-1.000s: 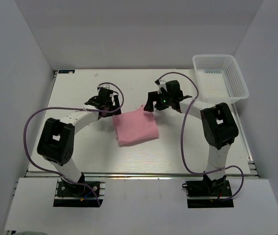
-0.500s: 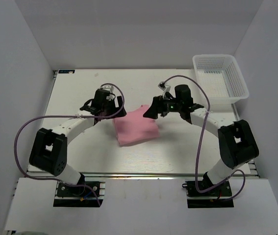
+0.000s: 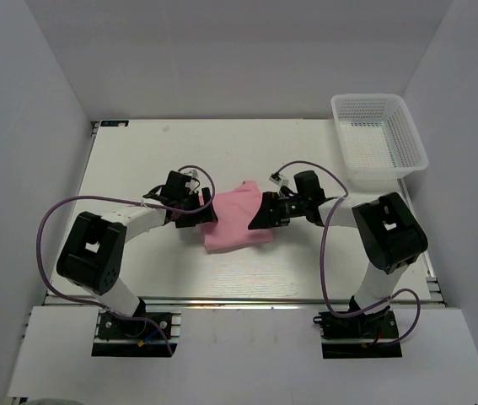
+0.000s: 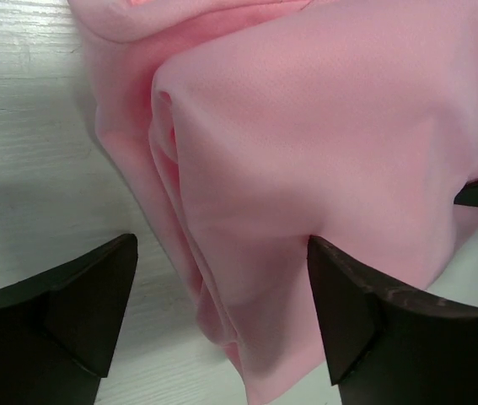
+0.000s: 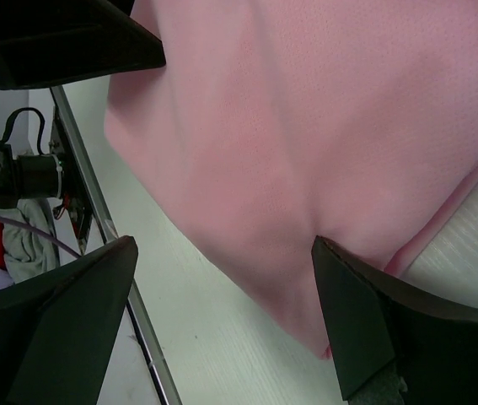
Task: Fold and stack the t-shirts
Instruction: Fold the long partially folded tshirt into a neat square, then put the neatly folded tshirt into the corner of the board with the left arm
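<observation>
The folded light-pink t-shirt (image 3: 237,221) lies in the middle of the table. My left gripper (image 3: 204,211) is low at its left edge and open. In the left wrist view the layered folded edge of the t-shirt (image 4: 306,152) sits between the jaws of the left gripper (image 4: 222,312), and the right finger (image 4: 365,321) touches the cloth. My right gripper (image 3: 265,214) is low at the shirt's right edge, also open. In the right wrist view a corner of the t-shirt (image 5: 306,152) reaches in between the jaws of the right gripper (image 5: 222,325), against the right finger (image 5: 382,329).
A white mesh basket (image 3: 379,135) stands at the back right corner of the table (image 3: 137,160). Purple cables loop from both arms. The table's near edge rail (image 5: 95,211) shows in the right wrist view.
Both grippers have moved toward the table's near edge along the shirt's left and right edges. The shirt between them looks about as wide as before.
</observation>
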You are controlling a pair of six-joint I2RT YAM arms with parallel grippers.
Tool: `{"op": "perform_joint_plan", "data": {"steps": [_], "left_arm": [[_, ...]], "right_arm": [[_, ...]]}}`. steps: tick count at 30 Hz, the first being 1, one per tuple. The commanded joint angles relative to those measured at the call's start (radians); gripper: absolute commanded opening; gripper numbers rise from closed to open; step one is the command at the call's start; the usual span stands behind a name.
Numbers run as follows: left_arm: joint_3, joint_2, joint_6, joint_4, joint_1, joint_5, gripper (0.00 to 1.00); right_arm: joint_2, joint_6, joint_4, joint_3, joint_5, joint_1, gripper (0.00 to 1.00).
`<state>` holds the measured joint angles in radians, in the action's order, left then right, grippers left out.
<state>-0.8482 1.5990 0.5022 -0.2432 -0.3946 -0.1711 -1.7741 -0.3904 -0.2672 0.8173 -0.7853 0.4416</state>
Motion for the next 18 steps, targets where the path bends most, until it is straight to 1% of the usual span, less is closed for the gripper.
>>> {"op": "perform_joint_plan", "data": {"steps": [1, 3, 4, 5, 6, 8, 9, 10, 11, 12, 13, 15, 16, 17, 18], "left_arm": [[0.005, 0.004, 0.007, 0.021, 0.005, -0.013, 0.88], [0.005, 0.013, 0.018, 0.010, 0.005, 0.008, 0.81], [0.005, 0.013, 0.027, -0.002, -0.006, 0.039, 0.81], [0.014, 0.024, 0.027, -0.002, -0.006, 0.039, 0.76], [0.014, 0.024, 0.027, 0.011, -0.006, 0.039, 0.65], [0.014, 0.036, 0.027, 0.012, -0.006, 0.039, 0.56], [0.014, 0.050, 0.027, 0.024, -0.006, 0.039, 0.46], [0.014, 0.050, 0.027, 0.024, -0.006, 0.048, 0.42], [0.005, 0.065, 0.027, 0.024, -0.006, 0.048, 0.32], [-0.018, 0.085, 0.013, 0.024, -0.006, 0.061, 0.13], [-0.035, 0.096, 0.001, 0.024, -0.006, 0.074, 0.02], [-0.102, 0.114, -0.040, -0.004, 0.005, 0.126, 0.00], [-0.129, 0.128, -0.053, -0.046, 0.005, 0.160, 0.00], [-0.158, 0.128, -0.091, -0.068, 0.005, 0.203, 0.00], [-0.226, 0.139, -0.103, -0.100, 0.005, 0.322, 0.00]], "right_arm": [[0.010, -0.002, -0.047, -0.001, 0.012, 0.002, 0.90], [0.034, 0.005, -0.040, 0.000, 0.009, 0.000, 0.90], [0.056, 0.005, -0.037, 0.003, 0.009, 0.002, 0.90], [0.083, 0.008, -0.027, 0.002, 0.011, 0.002, 0.90], [0.099, 0.027, -0.021, 0.003, 0.015, 0.003, 0.90], [0.165, 0.019, -0.001, 0.003, 0.027, -0.001, 0.90], [0.180, 0.025, 0.012, 0.003, 0.029, -0.001, 0.90], [0.198, 0.030, 0.020, 0.000, 0.038, -0.001, 0.90], [0.258, 0.036, 0.026, 0.000, 0.049, -0.003, 0.90], [0.272, 0.053, 0.060, 0.000, 0.057, -0.004, 0.90], [0.309, 0.059, 0.074, -0.001, 0.078, -0.006, 0.90], [0.355, 0.073, 0.111, 0.002, 0.135, -0.004, 0.90], [0.389, 0.077, 0.143, 0.003, 0.158, -0.007, 0.90], [0.421, 0.091, 0.164, 0.005, 0.217, -0.007, 0.90], [0.448, 0.094, 0.172, 0.003, 0.236, -0.007, 0.90]]}}
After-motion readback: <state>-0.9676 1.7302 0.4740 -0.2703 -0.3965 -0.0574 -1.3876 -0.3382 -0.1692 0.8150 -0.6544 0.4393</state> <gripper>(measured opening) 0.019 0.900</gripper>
